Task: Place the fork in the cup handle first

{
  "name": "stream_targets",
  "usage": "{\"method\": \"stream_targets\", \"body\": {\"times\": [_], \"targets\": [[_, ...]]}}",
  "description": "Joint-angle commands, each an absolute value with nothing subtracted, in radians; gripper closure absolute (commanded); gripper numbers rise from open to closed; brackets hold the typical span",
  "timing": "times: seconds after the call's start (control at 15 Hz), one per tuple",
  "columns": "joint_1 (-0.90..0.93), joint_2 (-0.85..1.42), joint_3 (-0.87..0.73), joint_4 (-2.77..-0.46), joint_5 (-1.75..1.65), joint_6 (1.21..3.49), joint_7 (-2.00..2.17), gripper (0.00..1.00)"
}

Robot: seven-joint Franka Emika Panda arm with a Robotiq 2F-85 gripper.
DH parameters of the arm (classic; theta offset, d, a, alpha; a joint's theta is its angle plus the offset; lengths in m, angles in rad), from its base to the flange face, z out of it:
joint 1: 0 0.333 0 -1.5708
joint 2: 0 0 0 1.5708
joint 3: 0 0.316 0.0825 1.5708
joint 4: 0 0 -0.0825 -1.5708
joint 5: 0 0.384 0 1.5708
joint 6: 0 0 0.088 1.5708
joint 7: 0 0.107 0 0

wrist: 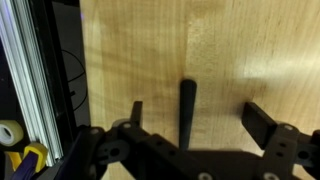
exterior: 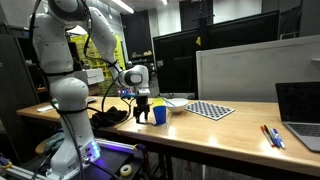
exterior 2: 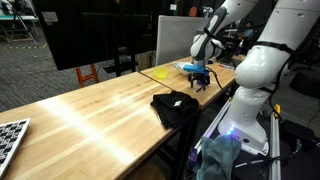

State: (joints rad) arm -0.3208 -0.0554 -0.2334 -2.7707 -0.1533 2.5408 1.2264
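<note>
Claw [wrist: 193, 108] open, jaws spread wide, nothing gripped. Fork [wrist: 187, 100] lies on the wooden table [wrist: 150, 50] roughly midway between the two fingers, touching neither (its lower end is hidden behind the claw body). Cup [exterior: 159, 115] stands upright just beside the claw in an exterior view.

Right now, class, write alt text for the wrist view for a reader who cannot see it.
The open gripper hangs over a wooden table, with a slim dark utensil, likely the fork, between its jaws. A metal rail runs down the left.
</note>
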Motion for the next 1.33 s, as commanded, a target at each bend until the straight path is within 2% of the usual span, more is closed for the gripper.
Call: {"method": "stream_targets", "body": {"times": [0.0,0.33,0.53,1.27], "targets": [[-0.323,-0.072,-0.240,-2.782,-0.199,2.555,1.262,0.00],[-0.318,0.001,-0.236,-2.771,-0.285,2.753,1.354,0.00],[-0.295,0.056,-0.242,-2.771,-0.191,2.843,1.316,0.00],[-0.287,-0.079,-0.252,-2.790,-0.276,2.673,1.348,0.00]]}}
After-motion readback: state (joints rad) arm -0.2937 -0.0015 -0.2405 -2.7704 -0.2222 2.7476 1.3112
